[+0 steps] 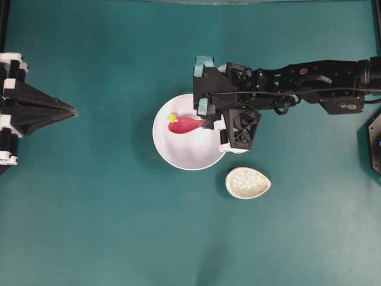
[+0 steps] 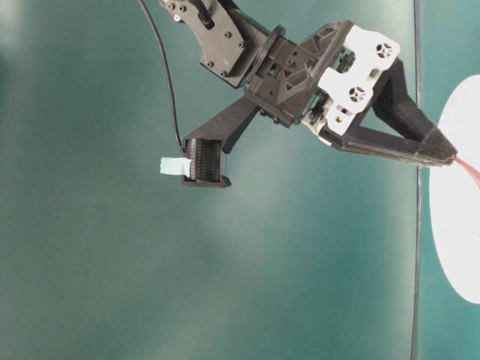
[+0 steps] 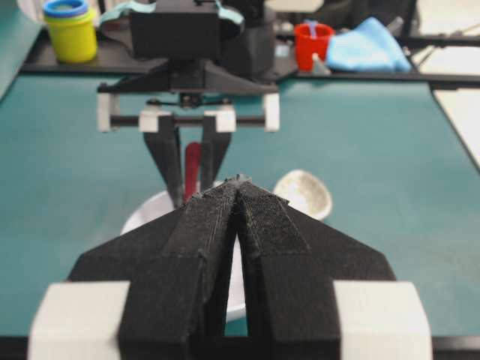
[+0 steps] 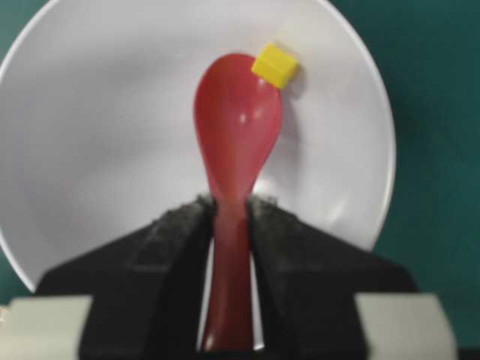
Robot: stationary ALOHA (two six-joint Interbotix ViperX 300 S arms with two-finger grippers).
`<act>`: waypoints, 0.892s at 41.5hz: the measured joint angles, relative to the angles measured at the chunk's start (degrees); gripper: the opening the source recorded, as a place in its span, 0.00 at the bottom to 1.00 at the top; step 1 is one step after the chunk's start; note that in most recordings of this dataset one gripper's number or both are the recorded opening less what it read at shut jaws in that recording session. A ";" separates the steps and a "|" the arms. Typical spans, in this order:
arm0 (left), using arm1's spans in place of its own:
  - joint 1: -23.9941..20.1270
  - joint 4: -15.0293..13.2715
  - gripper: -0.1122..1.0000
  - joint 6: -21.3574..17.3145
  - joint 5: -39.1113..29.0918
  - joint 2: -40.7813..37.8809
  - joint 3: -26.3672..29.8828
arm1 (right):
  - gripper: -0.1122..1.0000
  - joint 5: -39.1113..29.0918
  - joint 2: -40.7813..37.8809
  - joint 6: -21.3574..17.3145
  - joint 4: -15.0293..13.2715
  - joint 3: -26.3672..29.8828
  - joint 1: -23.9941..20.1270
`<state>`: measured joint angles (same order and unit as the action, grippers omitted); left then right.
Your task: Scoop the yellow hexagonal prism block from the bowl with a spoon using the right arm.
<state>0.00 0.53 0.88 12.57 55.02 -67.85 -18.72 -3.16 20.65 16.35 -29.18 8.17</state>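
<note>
The white bowl (image 1: pixel 178 152) sits mid-table. My right gripper (image 1: pixel 208 123) is shut on the handle of the pink-red spoon (image 1: pixel 186 124), whose scoop lies inside the bowl. In the right wrist view the spoon (image 4: pixel 237 127) points away from the gripper (image 4: pixel 229 206) over the bowl (image 4: pixel 97 142). The tiny yellow block (image 4: pixel 274 65) touches the far right edge of the scoop's tip, resting against the bowl's wall; it also shows in the overhead view (image 1: pixel 172 118). My left gripper (image 1: pixel 72 110) is shut and empty at the table's left edge, far from the bowl, and shows in its own wrist view (image 3: pixel 238 184).
A small speckled beige oval dish (image 1: pixel 247 183) lies right of and below the bowl. Beyond the table's far edge in the left wrist view stand a yellow tub (image 3: pixel 69 30), a red cup (image 3: pixel 312 43) and a blue cloth (image 3: pixel 367 46).
</note>
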 measured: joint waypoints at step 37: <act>0.00 0.00 0.10 0.09 0.00 0.00 0.00 | 0.32 6.59 3.87 0.00 -2.11 -3.96 0.09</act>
<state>0.00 0.53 0.97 12.57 55.02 -67.85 -12.13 0.70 20.65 14.24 -33.13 8.26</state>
